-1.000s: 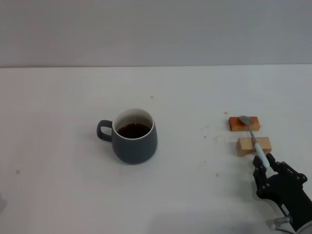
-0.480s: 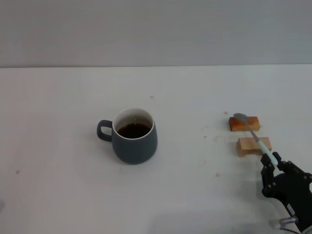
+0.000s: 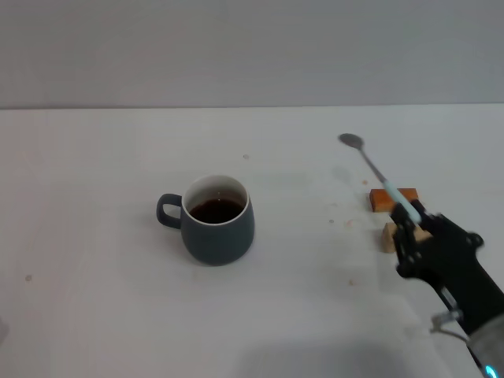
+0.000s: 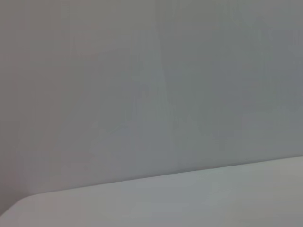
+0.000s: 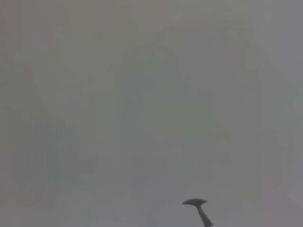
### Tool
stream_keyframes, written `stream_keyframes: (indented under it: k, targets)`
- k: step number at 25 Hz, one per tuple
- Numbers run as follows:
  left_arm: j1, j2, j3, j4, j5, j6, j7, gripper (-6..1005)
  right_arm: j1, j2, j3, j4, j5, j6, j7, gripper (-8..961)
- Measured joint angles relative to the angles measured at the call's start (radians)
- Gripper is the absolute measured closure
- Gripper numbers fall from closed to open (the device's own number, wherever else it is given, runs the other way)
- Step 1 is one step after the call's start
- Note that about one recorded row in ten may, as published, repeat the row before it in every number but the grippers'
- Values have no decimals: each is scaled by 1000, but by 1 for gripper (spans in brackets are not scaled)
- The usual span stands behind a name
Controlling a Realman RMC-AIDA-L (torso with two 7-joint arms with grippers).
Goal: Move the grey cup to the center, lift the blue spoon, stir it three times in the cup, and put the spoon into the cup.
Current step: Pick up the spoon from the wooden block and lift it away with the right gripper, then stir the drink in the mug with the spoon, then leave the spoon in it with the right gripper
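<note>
The grey cup (image 3: 218, 220) stands on the white table (image 3: 94, 181) near the middle, handle to the left, dark liquid inside. My right gripper (image 3: 411, 222) is at the right, shut on the pale handle of the blue spoon (image 3: 379, 177). The spoon is lifted off the table and tilts up and away, its metal bowl well to the right of the cup. In the right wrist view only the blue spoon's bowl tip (image 5: 195, 203) shows against a grey wall. The left gripper is out of view.
Two small wooden blocks lie at the right: an orange-brown block (image 3: 387, 198) and a pale block (image 3: 388, 235) partly hidden behind my right gripper. A few small brown spots mark the table near them. The left wrist view shows only wall and table edge.
My right gripper has risen and moved left and forward, carrying the spoon up off the two wooden blocks. The cup has not moved.
</note>
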Motion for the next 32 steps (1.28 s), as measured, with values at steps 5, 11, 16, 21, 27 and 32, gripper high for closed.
stream_keyframes:
  k: [5,11,16,21,27,32]
  targets:
    - [-5,0,0,9,0,-2,0,1001,60,-110,122,234,2,163,-146,794]
    - [-7,0,0,14,-1,-6,0,1001,43,-186,378,467,-11,474,-368,794]
    - [-7,1,-5,15,-2,-7,0,1001,-79,-141,704,629,-16,868,-654,795]
    - [-7,1,-8,21,-2,-9,0,1001,-250,24,1029,726,-41,1271,-900,795]
    - [-10,-1,-8,24,-3,-11,0,1001,-327,167,1258,804,-279,1584,-881,795]
    - [-17,-1,-7,25,-3,-19,0,1001,-259,164,1259,741,-319,1506,-896,795]
